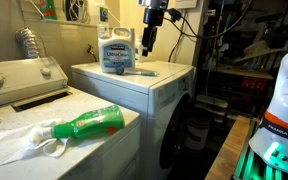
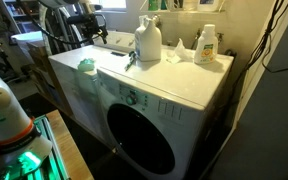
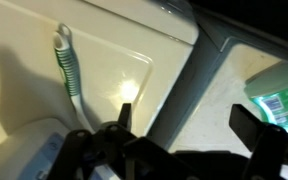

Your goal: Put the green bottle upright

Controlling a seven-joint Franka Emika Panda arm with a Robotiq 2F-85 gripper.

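A careless swing over the white front-loading washer point(image 1: 134, 85) could knock the big white detergent jug point(image 1: 116, 52) standing on it. The green plastic bottle point(image 1: 89, 123) lies sideways on the machine adjoining the washer and may roll if pinched off-centre. It is well apart from and below the wide-open, empty gripper point(image 1: 148, 46).

A detergent jug point(image 1: 116, 50) stands on the front-loading washer point(image 2: 184, 88), a striped brush point(image 3: 68, 70) lying near it.

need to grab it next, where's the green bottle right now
In an exterior view the green bottle lies on its side on the near washer, beside a white cloth, below-left of the detergent jug.
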